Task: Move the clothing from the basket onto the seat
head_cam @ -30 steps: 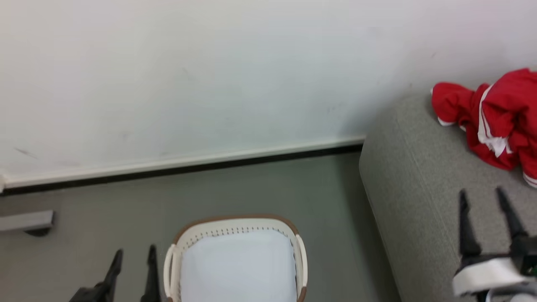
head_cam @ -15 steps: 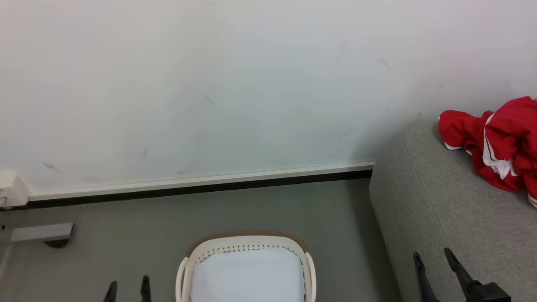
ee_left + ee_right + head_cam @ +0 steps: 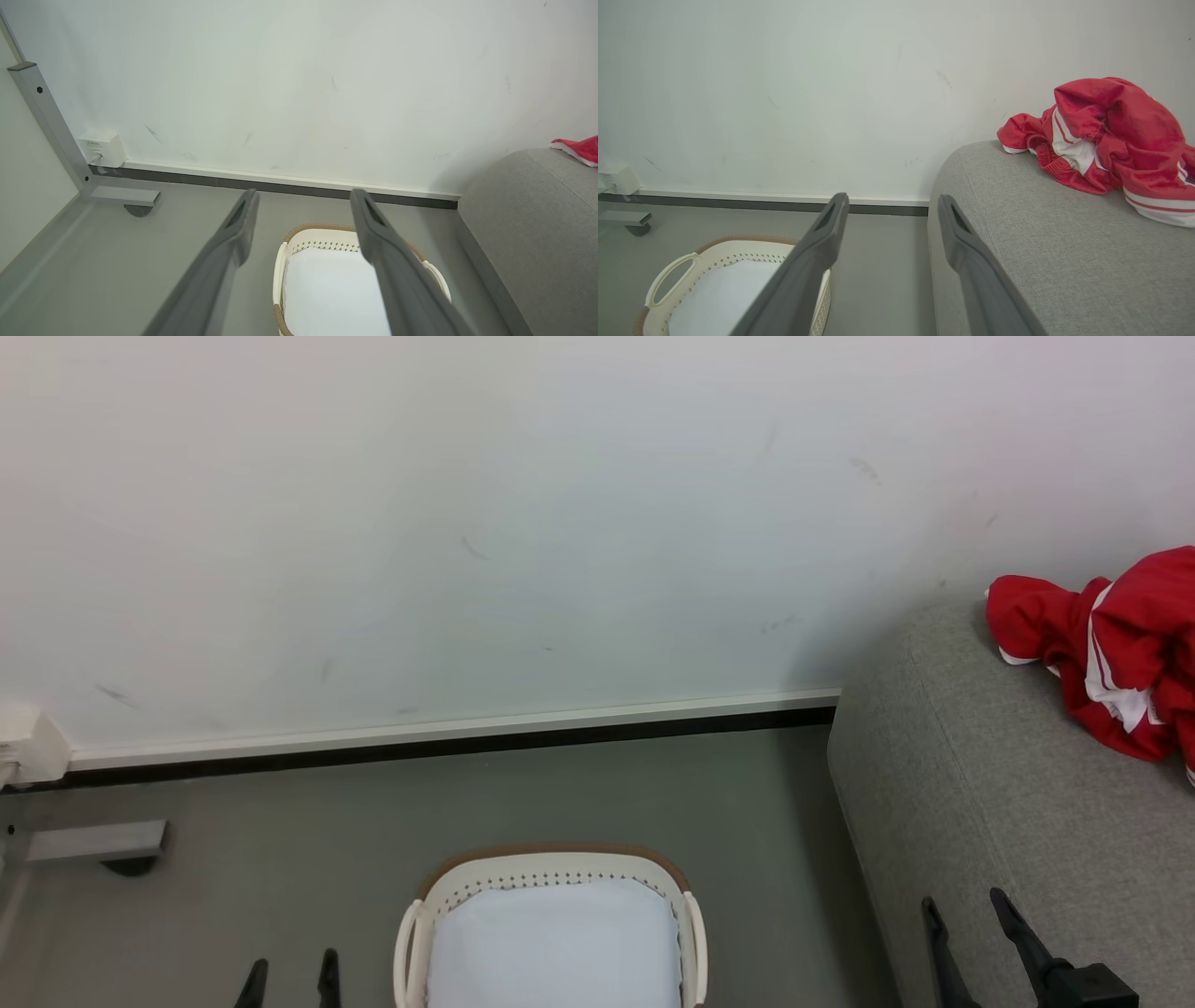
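Note:
Red clothing with white stripes lies bunched on the grey seat at the right, close to the wall; the right wrist view shows the clothing on the seat's top. The cream basket with its brown rim stands on the floor at bottom centre, and the part of its white inside that shows holds no fabric. My left gripper is open beside the basket's left side, holding nothing. Over the seat's front part my right gripper is open and holds nothing.
A white wall with a baseboard runs behind the basket. A grey metal foot and a white wall box sit at the left. Grey floor lies between basket, wall and seat.
The head camera has tilted up, so everything sits lower in the picture. My right gripper has drawn back from near the clothing toward the seat's front.

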You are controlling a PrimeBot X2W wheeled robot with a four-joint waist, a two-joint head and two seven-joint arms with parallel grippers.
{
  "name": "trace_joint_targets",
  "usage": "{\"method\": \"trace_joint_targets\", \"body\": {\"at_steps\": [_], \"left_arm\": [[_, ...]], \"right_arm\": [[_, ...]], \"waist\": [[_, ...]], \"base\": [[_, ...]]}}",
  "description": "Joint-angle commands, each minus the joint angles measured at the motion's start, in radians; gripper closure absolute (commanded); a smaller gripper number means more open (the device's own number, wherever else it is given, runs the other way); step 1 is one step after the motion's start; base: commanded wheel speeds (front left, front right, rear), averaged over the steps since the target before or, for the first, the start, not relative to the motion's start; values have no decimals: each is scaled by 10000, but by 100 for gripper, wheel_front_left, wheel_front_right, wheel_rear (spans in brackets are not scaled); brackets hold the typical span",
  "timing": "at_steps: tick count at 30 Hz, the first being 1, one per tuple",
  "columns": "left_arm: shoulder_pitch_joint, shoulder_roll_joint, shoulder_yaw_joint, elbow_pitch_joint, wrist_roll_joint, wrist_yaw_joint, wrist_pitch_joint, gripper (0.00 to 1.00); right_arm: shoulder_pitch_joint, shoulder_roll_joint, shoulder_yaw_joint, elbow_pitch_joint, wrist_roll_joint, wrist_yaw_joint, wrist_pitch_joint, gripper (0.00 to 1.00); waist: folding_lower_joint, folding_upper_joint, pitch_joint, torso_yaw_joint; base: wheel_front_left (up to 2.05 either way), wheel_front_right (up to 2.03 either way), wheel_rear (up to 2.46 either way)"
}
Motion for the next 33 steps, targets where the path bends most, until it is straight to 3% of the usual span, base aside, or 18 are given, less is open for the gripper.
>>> {"method": "trace_joint_targets", "body": {"at_steps": [1, 2, 3, 8, 33], "left_arm": [[-52, -2, 69, 27, 155, -57, -4, 0], [-66, -7, 48, 30, 213, -84, -4, 0], [-10, -15, 1, 10, 83, -85, 0, 100], [60, -147, -51, 408, 20, -85, 67, 100], [-608, -115, 122, 202, -4497, -277, 1228, 100]], "right_arm": [[-108, -32, 6, 26, 69, -26, -36, 0], [-116, -32, 15, 31, 70, -26, -36, 0], [-13, 0, 15, 8, 19, 0, 0, 100], [171, 76, 13, 341, 124, 0, 97, 100], [-122, 36, -481, -197, 4760, -5, 1242, 100]], "waist": [[0, -1, 15, -6], [0, -1, 24, -11], [1, -1, 26, -10], [1, -1, 33, -6], [1, -1, 57, 125]], "base": [[0, 0, 0], [0, 0, 0], [0, 0, 0], [0, 0, 0], [0, 0, 0]]}}
